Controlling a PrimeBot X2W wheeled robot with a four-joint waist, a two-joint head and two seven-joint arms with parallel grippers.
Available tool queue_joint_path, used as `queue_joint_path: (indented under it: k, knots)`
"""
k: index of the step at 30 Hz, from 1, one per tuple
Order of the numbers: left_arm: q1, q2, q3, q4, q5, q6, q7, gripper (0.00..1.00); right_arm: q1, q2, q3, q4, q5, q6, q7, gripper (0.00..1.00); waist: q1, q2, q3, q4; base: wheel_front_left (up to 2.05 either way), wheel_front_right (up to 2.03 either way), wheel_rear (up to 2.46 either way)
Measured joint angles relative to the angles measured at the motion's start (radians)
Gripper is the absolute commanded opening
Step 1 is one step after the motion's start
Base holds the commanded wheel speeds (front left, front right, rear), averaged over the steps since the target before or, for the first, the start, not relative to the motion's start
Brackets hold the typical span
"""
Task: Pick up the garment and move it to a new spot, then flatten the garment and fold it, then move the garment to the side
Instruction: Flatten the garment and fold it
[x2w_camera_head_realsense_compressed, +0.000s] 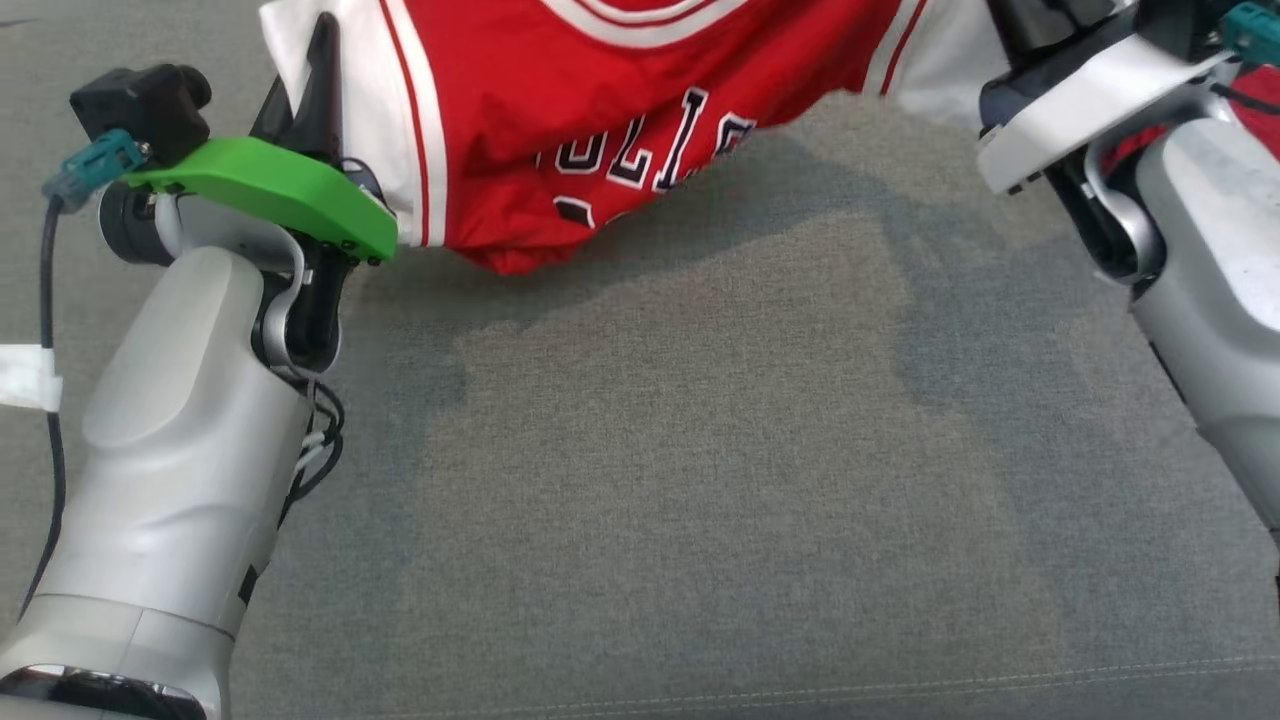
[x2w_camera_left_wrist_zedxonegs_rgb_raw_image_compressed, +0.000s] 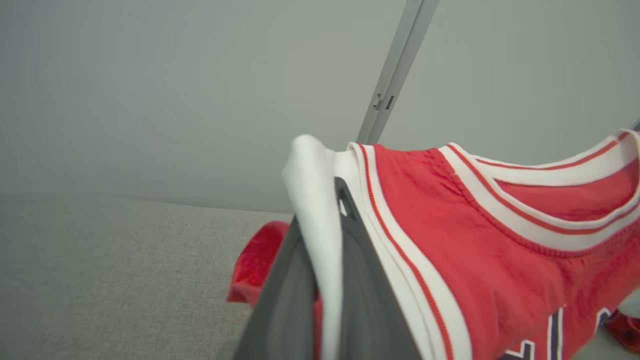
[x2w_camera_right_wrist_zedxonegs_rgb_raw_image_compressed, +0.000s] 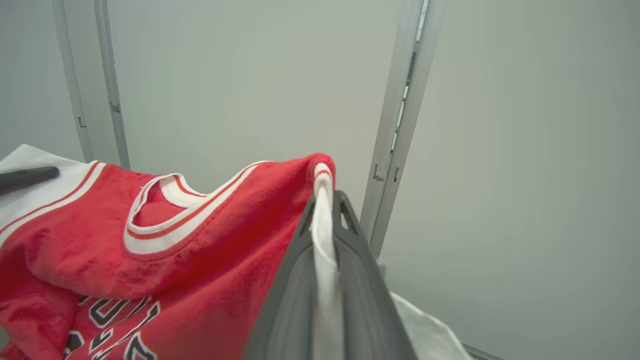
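Note:
The garment (x2w_camera_head_realsense_compressed: 620, 110) is a red basketball jersey with white trim and dark lettering, hanging stretched between my two arms above the grey cushion. At the upper left of the head view my left gripper (x2w_camera_head_realsense_compressed: 318, 75) is shut on the jersey's white shoulder cloth. In the left wrist view the white fabric (x2w_camera_left_wrist_zedxonegs_rgb_raw_image_compressed: 315, 210) runs pinched between the dark fingers (x2w_camera_left_wrist_zedxonegs_rgb_raw_image_compressed: 360, 270). The right wrist view has my right gripper (x2w_camera_right_wrist_zedxonegs_rgb_raw_image_compressed: 325, 210) shut on the other white shoulder edge of the garment (x2w_camera_right_wrist_zedxonegs_rgb_raw_image_compressed: 190, 250). The jersey's lower hem (x2w_camera_head_realsense_compressed: 520, 255) droops close to the cushion.
A grey fabric cushion (x2w_camera_head_realsense_compressed: 700, 480) spreads under both arms, with a seam near its front edge. A pale wall with grey metal rails (x2w_camera_right_wrist_zedxonegs_rgb_raw_image_compressed: 395, 130) stands behind. White tape (x2w_camera_head_realsense_compressed: 25, 378) marks the far left edge.

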Motion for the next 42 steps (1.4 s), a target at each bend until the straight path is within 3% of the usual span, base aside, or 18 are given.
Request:
queue_joint_path:
  k: [6,11,15,21,26,28,29,30,31,32,33,42]
  knots:
    - [0.001,-0.016,0.184,-0.316,0.050,-0.023,0.020,0.00,-0.007,-0.030,-0.181,-0.248,-0.039,-0.087,0.000,0.00,0.0000,0.0000,-0.060,0.020,0.00,0.00,0.00]
    - [0.083,-0.071,0.223,-0.488,0.086,-0.051,0.018,0.00,0.011,-0.045,-0.275,-0.388,-0.077,-0.136,-0.001,0.00,0.0000,0.0000,-0.115,0.029,0.00,0.00,0.00]
    - [0.237,-0.112,0.156,-0.523,0.073,-0.058,0.018,0.00,0.101,-0.075,-0.289,-0.403,-0.084,-0.137,-0.001,0.00,0.0000,0.0000,-0.158,0.030,0.00,0.00,0.00]
    - [0.436,-0.112,0.003,-0.518,0.028,-0.066,0.019,0.00,0.228,-0.114,-0.265,-0.362,-0.067,-0.130,-0.001,0.00,-0.0001,0.0000,-0.204,0.038,0.00,0.00,0.00]
    - [0.567,-0.103,-0.098,-0.471,-0.035,-0.066,0.023,0.00,0.328,-0.105,-0.216,-0.292,-0.044,-0.105,-0.001,0.00,0.0000,0.0000,-0.205,0.061,0.00,0.00,0.00]
    - [0.604,-0.097,-0.132,-0.451,-0.072,-0.066,0.023,0.14,0.344,-0.091,-0.200,-0.268,-0.036,-0.092,-0.001,0.00,0.0000,0.0000,-0.200,0.070,0.00,0.00,0.00]
    - [0.616,-0.094,-0.149,-0.442,-0.084,-0.066,0.023,0.14,0.350,-0.083,-0.189,-0.255,-0.029,-0.089,-0.001,0.00,0.0000,0.0000,-0.198,0.074,0.00,0.00,0.00]
    - [0.622,-0.091,-0.170,-0.427,-0.091,-0.066,0.030,0.25,0.353,-0.074,-0.177,-0.241,-0.027,-0.081,-0.001,0.00,-0.0001,0.0000,-0.195,0.078,0.00,0.00,0.00]
    - [0.630,-0.089,-0.182,-0.421,-0.099,-0.066,0.030,0.42,0.357,-0.066,-0.165,-0.228,-0.028,-0.076,-0.001,0.00,-0.0001,0.0001,-0.192,0.082,0.00,0.00,0.00]
    - [0.634,-0.087,-0.188,-0.414,-0.107,-0.065,0.030,0.89,0.357,-0.056,-0.150,-0.213,-0.028,-0.068,-0.001,0.00,0.0000,0.0000,-0.189,0.085,0.00,0.00,0.00]
    - [0.636,-0.087,-0.198,-0.404,-0.107,-0.064,0.032,1.00,0.357,-0.046,-0.137,-0.201,-0.028,-0.061,-0.001,0.00,-0.0001,0.0000,-0.186,0.088,0.00,0.00,0.00]
    - [0.635,-0.085,-0.223,-0.371,-0.082,-0.047,0.033,1.00,0.328,-0.034,-0.101,-0.167,-0.068,-0.038,-0.001,0.00,-0.0001,0.0000,-0.162,0.109,0.00,0.00,0.00]
